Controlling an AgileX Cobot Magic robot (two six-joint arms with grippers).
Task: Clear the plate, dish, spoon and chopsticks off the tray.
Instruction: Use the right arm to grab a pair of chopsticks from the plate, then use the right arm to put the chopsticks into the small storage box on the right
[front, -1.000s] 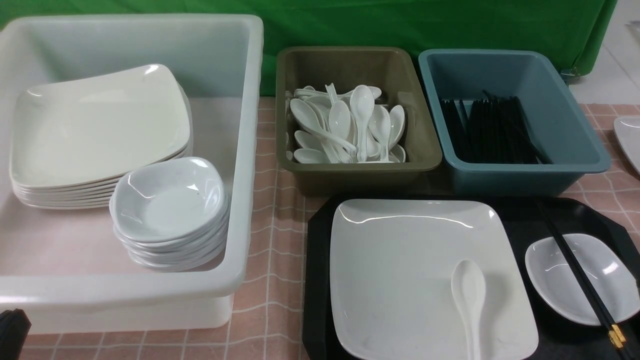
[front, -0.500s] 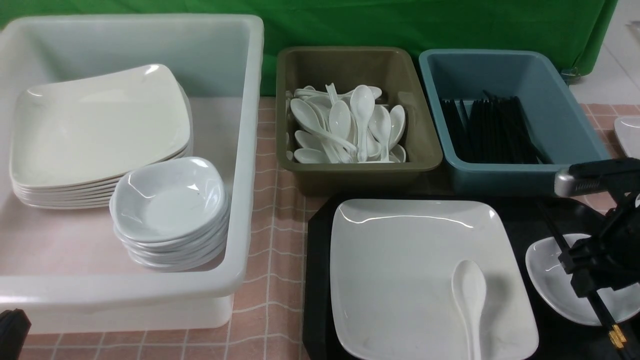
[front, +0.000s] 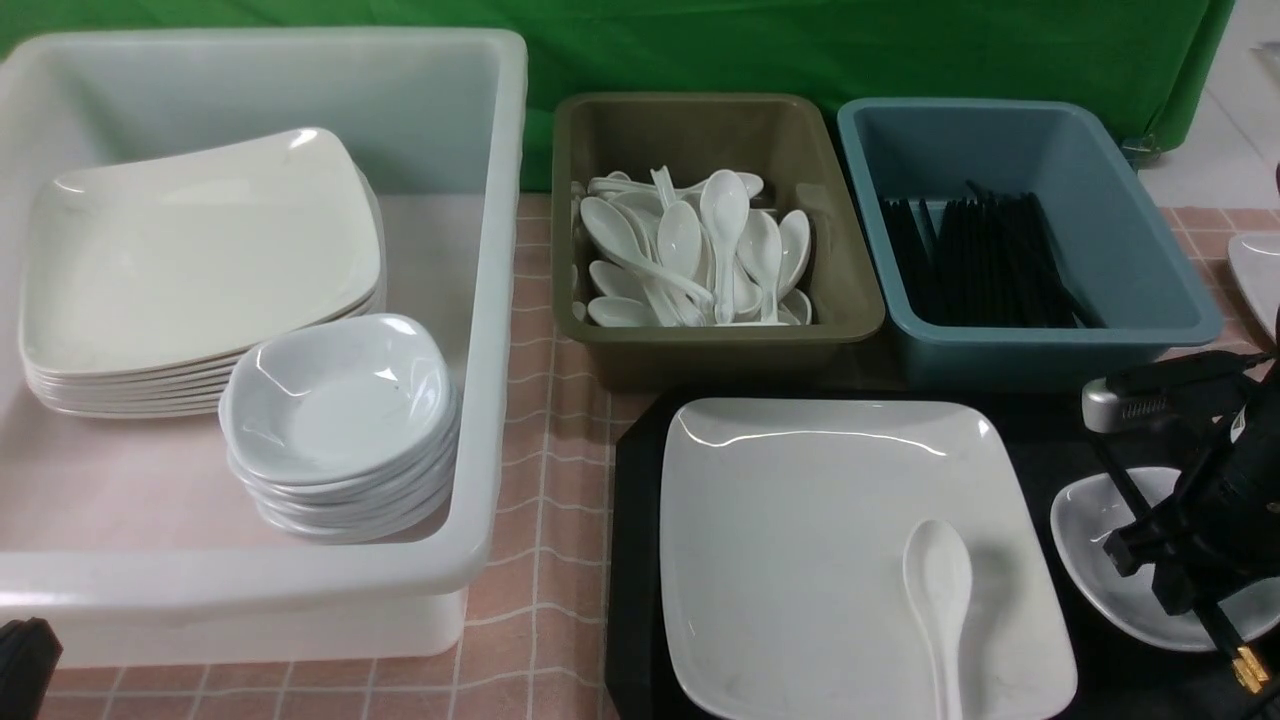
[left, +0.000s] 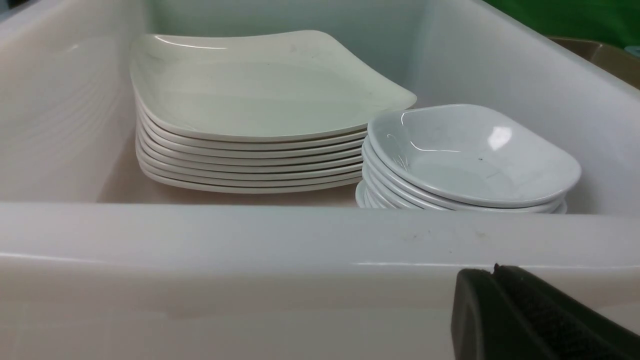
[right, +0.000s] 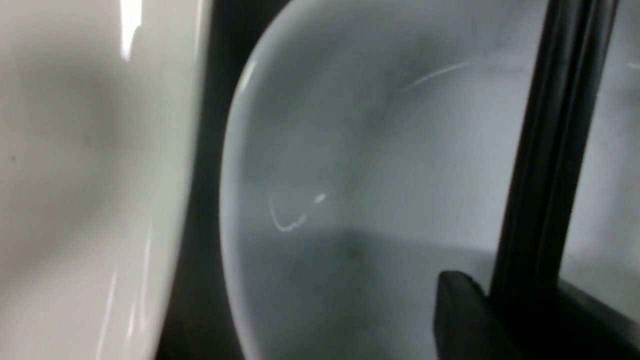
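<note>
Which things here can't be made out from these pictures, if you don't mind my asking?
- Spoon: front view, handle end cut off by the bottom edge.
- Chopsticks: front view, middle hidden by the right gripper.
- Dish: front view, partly hidden by that gripper.
- Tray: front view, near side cut off.

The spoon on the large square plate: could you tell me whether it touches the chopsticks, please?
No, the spoon lies on the plate, well apart from the chopsticks over the dish.
</note>
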